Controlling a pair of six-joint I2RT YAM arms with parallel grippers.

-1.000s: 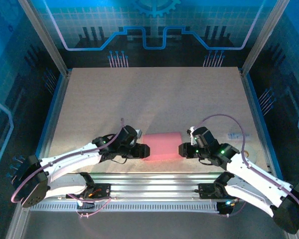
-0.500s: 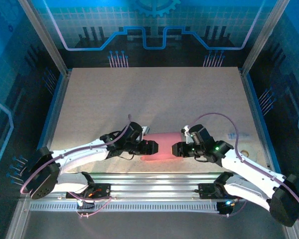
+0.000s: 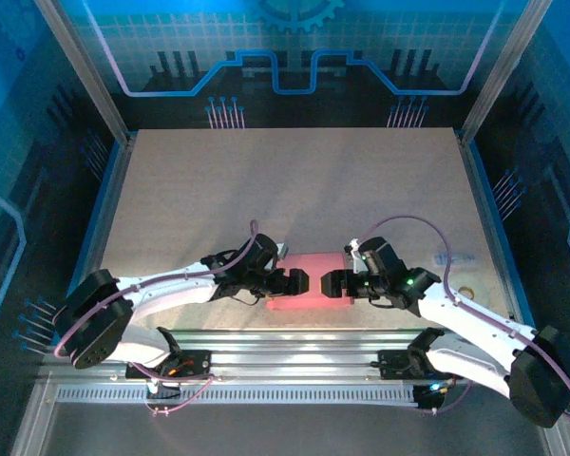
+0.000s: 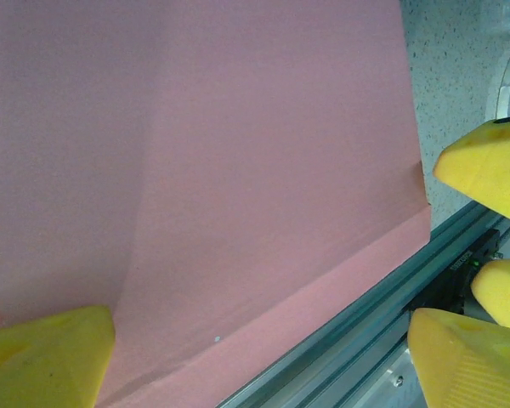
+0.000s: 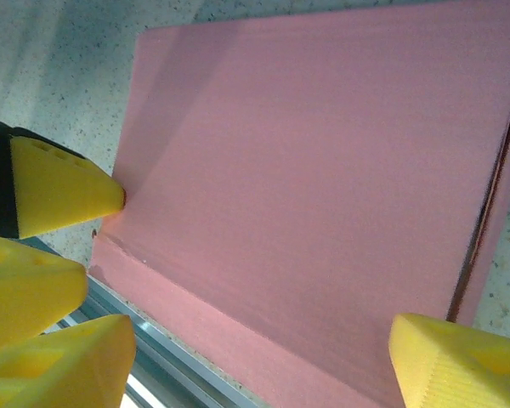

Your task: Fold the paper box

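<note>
Left gripper [image 3: 297, 282]: has moved right from the left end of the paper box [image 3: 311, 262] to above its top. Its fingers are spread wide and clamp nothing.

Paper box: pink face up, mid-table [image 3: 266, 180], at the near edge just beside the rail [image 3: 285, 337]. The grippers cover more of it than a second ago.

Right gripper [image 3: 329, 284]: has moved left likewise. Its fingers are apart and hold nothing. The two grippers' tips now stand near each other.
</note>
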